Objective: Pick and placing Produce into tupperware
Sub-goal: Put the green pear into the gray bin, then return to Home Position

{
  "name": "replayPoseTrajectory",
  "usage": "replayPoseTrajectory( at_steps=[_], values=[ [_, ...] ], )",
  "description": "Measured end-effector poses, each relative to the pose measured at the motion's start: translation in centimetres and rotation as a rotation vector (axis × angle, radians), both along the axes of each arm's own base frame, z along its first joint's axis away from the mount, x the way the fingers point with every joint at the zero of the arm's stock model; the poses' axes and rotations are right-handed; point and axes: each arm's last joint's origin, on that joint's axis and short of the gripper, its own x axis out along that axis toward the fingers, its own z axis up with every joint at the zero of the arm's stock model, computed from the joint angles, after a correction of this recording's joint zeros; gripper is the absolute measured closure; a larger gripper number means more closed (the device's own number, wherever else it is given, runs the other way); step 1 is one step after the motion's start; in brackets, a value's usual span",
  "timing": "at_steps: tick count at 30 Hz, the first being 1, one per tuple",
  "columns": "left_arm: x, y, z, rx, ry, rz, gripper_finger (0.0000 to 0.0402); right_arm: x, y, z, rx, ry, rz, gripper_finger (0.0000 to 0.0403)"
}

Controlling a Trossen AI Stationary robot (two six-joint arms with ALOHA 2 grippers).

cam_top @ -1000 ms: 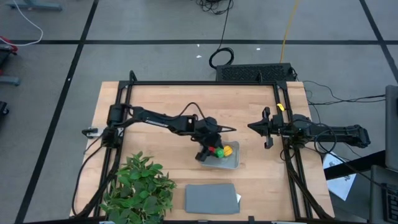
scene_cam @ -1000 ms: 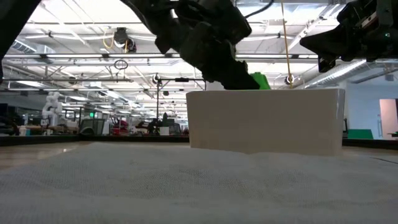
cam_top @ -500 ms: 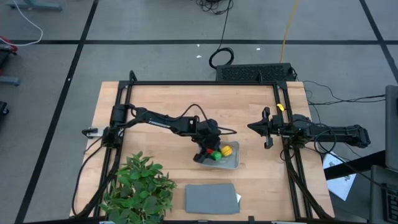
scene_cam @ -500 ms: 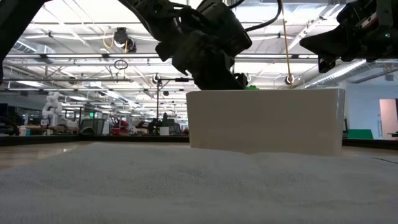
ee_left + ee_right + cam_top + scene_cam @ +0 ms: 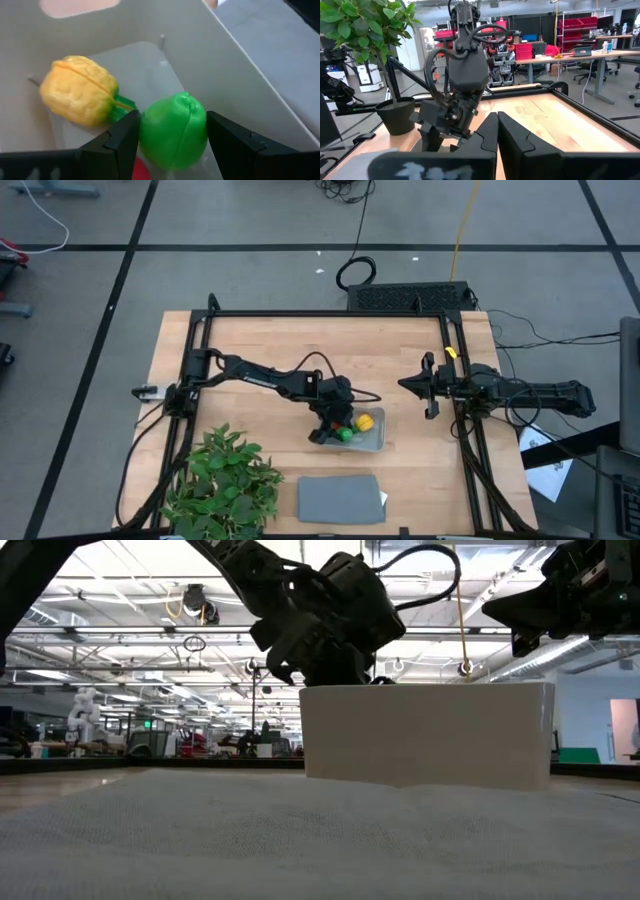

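The opaque tupperware (image 5: pixel 368 438) stands near the table's middle and shows as a pale box (image 5: pixel 425 735) in the low view. My left gripper (image 5: pixel 336 430) reaches down into it, shut on the green round piece (image 5: pixel 172 131). The yellow piece with the green top (image 5: pixel 80 97) lies on the container floor beside it. A sliver of the red piece (image 5: pixel 141 172) shows under the green one. My right gripper (image 5: pixel 425 386) hangs shut above the table's right side, touching nothing. My left gripper holds the green round piece (image 5: pixel 150 135) pinched between its two fingers (image 5: pixel 120 142), one on each side. The fingers come from above, slanting down into the tupperware. The piece sits low inside the container; whether it rests on the floor I cannot tell.
A leafy potted plant (image 5: pixel 225 480) stands at the near left corner. A flat grey rectangle (image 5: pixel 340 498) lies near the table's near edge, just in front of the tupperware. A black frame (image 5: pixel 300 314) borders the table. Bare wood lies between the two arms.
My left gripper has come down into the tupperware, shifting slightly toward the near left. The green piece, seen above the rim a second ago in the low view, has sunk below it. My right arm has kept still.
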Motion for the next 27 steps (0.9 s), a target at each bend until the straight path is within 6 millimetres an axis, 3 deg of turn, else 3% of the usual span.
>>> replayPoseTrajectory(
  at_steps=[14, 27],
  values=[
    [0.23, 0.02, -0.12, 0.008, -0.024, -0.003, 0.0189, 0.0, 0.0, -0.03, 0.0, 0.003, 0.0, 0.0403],
    [0.2, -0.04, -0.13, 0.001, -0.021, -0.009, 0.0126, 0.0, 0.0, -0.02, 0.0, 0.003, 0.0, 0.0403]
  ],
)
